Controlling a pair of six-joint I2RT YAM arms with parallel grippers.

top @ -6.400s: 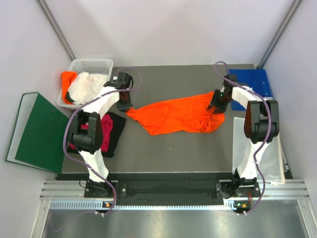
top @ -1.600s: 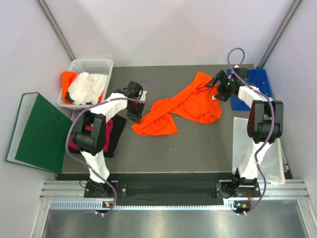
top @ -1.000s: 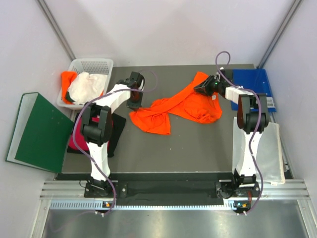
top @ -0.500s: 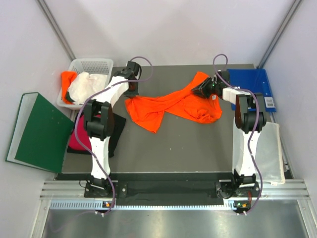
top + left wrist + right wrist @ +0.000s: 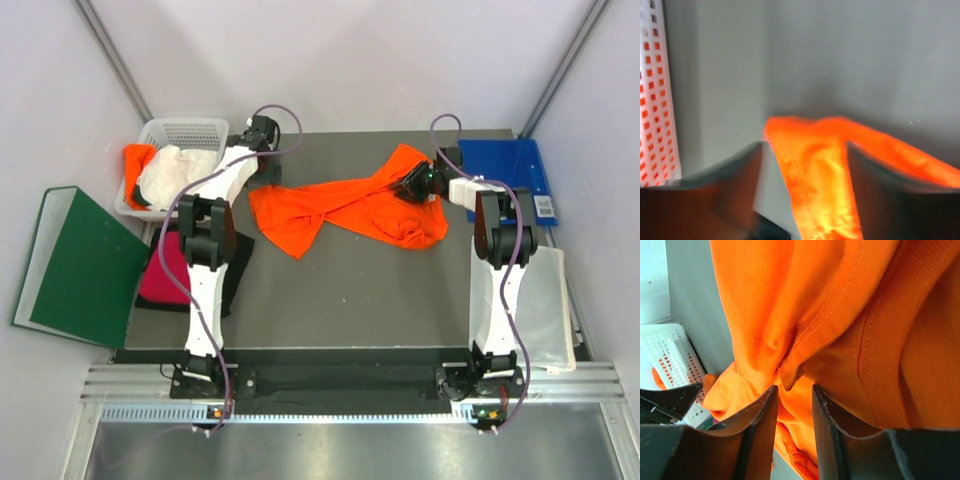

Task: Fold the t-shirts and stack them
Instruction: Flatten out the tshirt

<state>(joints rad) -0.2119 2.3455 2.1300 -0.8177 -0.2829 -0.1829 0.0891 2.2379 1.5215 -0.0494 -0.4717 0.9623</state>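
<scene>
A bright orange t-shirt (image 5: 330,205) lies stretched left to right across the dark table (image 5: 350,290). My left gripper (image 5: 263,165) stands open over the shirt's left corner. In the left wrist view that corner (image 5: 820,165) lies loose on the table between the wide-apart fingers of the left gripper (image 5: 804,150). My right gripper (image 5: 413,183) is at the shirt's right part. In the right wrist view the right gripper (image 5: 793,390) has its jaws close together around a fold of orange cloth (image 5: 790,300). A magenta t-shirt (image 5: 165,280) and a black one (image 5: 235,255) lie at the table's left edge.
A white basket (image 5: 185,132) at the back left holds a white t-shirt (image 5: 170,172) and an orange one (image 5: 138,158). A dark green binder (image 5: 75,260) lies left of the table. A blue folder (image 5: 510,165) sits at the back right, and a white sheet (image 5: 545,300) lies on the right.
My left gripper moved toward the far edge, drawing the shirt's left end out, then opened and let it go. The right gripper stayed on the shirt's right part.
</scene>
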